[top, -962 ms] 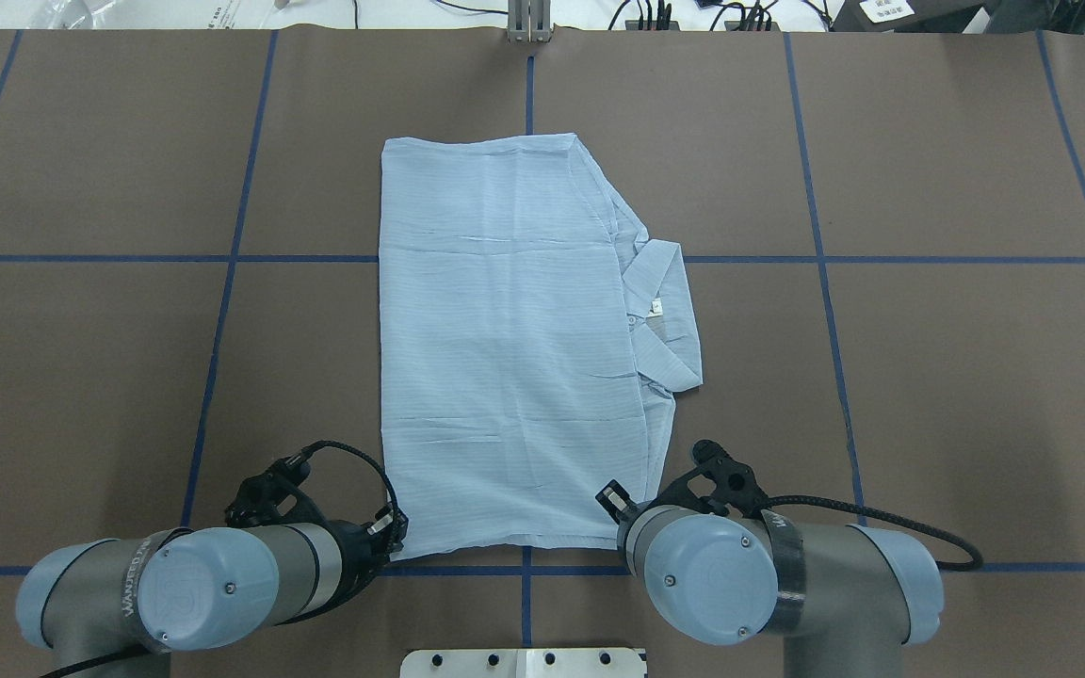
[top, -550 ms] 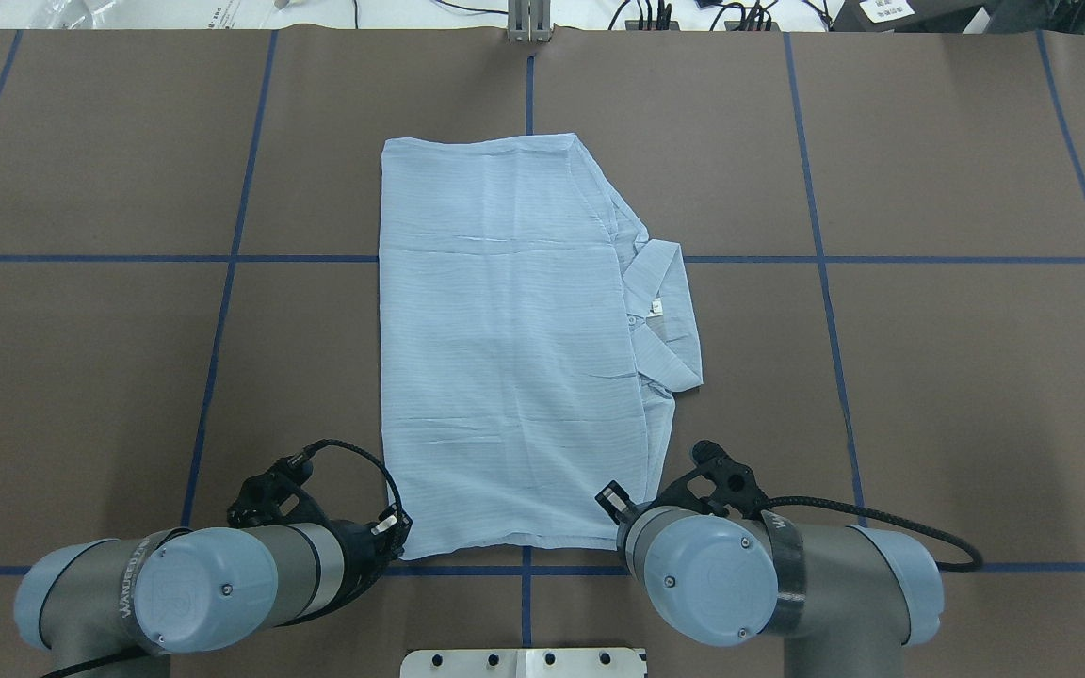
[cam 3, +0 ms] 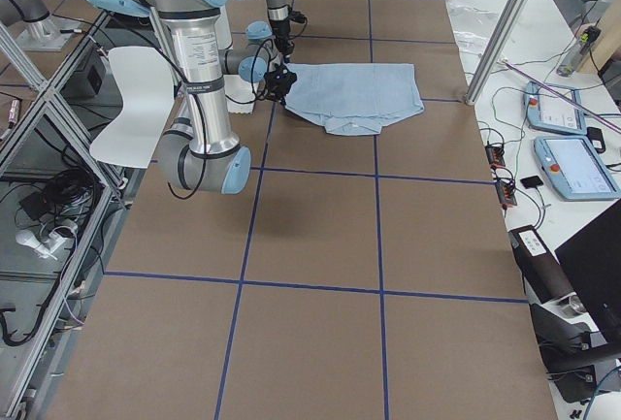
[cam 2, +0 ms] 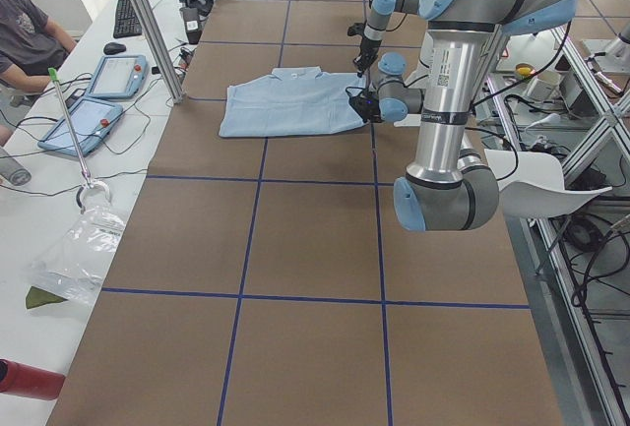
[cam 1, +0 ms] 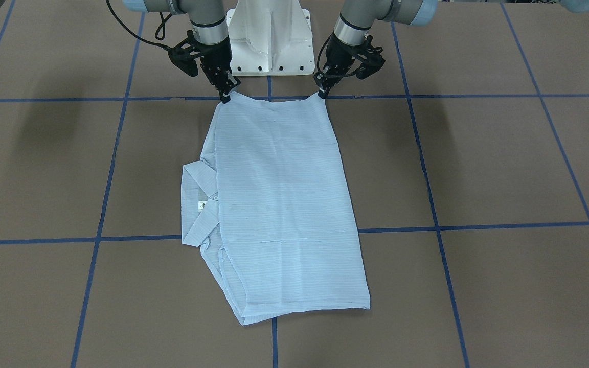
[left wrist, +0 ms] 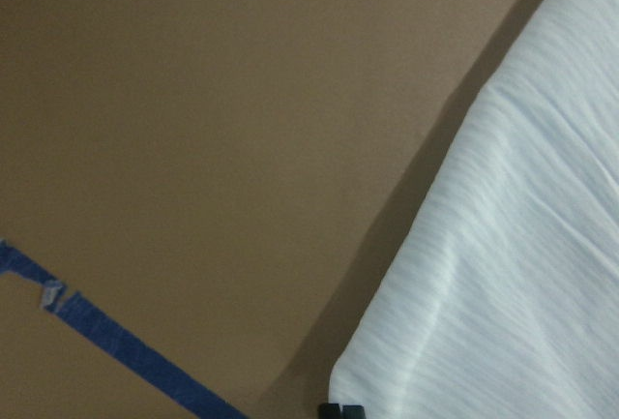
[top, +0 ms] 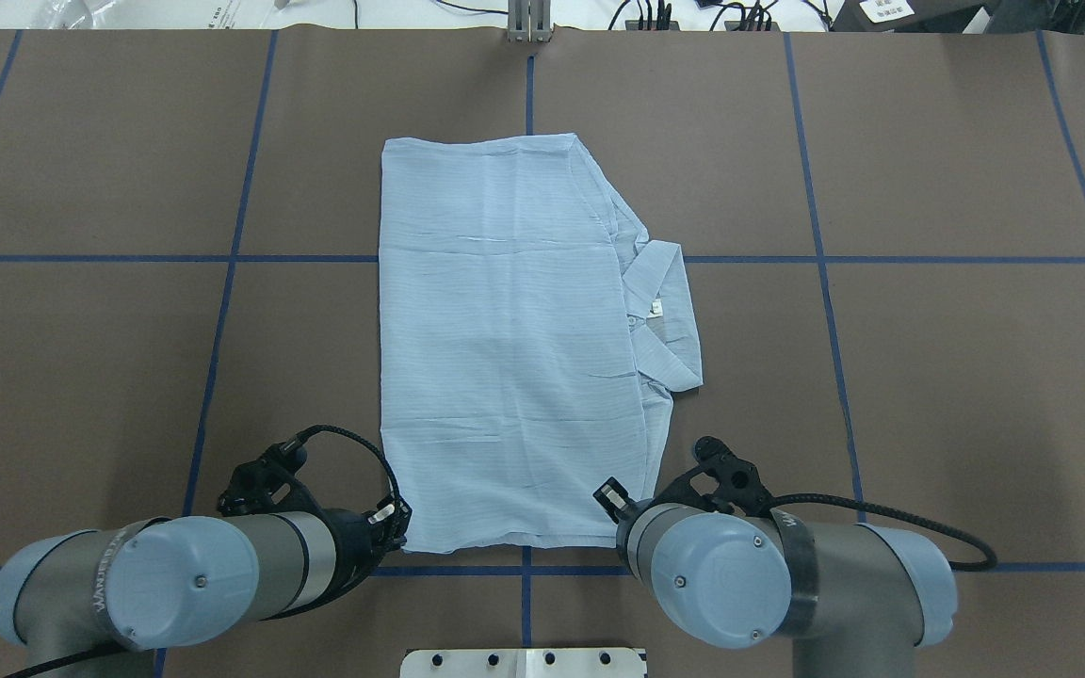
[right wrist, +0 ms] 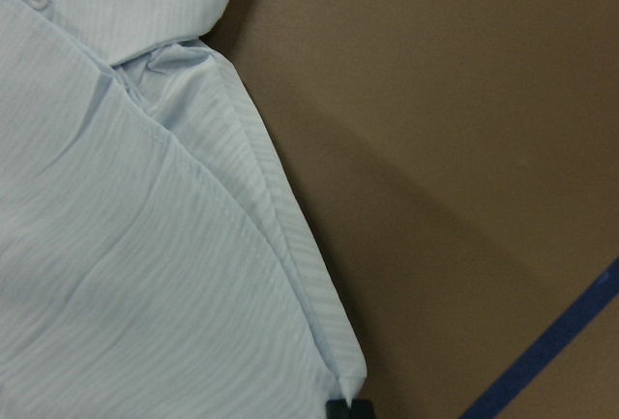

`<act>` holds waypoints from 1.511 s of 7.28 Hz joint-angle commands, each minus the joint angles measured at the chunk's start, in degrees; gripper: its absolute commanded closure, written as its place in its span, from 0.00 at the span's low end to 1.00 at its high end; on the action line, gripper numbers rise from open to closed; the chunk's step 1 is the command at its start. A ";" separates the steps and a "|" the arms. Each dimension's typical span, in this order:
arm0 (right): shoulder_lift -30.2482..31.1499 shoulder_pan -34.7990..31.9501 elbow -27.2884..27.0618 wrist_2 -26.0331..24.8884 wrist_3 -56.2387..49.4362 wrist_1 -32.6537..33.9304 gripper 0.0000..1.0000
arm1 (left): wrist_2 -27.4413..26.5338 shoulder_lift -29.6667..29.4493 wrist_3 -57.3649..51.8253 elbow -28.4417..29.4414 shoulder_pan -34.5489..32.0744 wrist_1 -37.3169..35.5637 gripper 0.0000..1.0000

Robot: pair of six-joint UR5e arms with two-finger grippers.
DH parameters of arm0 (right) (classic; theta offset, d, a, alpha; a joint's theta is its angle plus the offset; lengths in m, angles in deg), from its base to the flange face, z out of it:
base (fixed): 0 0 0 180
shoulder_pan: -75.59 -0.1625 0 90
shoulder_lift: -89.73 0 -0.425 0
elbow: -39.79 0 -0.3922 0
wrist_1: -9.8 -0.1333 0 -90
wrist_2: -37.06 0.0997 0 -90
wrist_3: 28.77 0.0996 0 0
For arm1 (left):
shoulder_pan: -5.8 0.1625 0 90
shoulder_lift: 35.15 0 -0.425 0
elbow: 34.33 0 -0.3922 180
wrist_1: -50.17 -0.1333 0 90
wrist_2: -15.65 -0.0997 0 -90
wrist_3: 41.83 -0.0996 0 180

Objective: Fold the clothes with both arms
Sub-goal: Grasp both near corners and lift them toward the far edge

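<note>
The pale-blue striped shirt (top: 505,330) lies folded into a long rectangle in the middle of the table (top: 929,377). Its collar (top: 665,311) sticks out on the robot's right side. Both arms reach down to the shirt's edge nearest the robot. My left gripper (cam 1: 321,93) is shut on the shirt's (cam 1: 279,204) near left corner. My right gripper (cam 1: 226,97) is shut on its near right corner. Each wrist view shows dark fingertips (left wrist: 341,409) (right wrist: 346,407) at the bottom edge with a corner of cloth (left wrist: 513,274) (right wrist: 145,245) in them.
The white pedestal base (cam 1: 271,41) stands just behind the grippers. Blue tape lines (top: 222,259) cross the brown table. Cables (top: 655,14) lie past the far edge. A person (cam 2: 25,32) sits by tablets (cam 2: 113,77) at the side bench.
The left arm has lifted slightly, and the shirt's near left corner has crept slightly away from the robot. The right arm has shifted only a little.
</note>
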 commanded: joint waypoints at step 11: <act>-17.41 -25.56 6.15 13.27 -13.17 8.70 1.00 | 9.71 -12.34 -12.40 0.66 -24.94 -9.55 1.00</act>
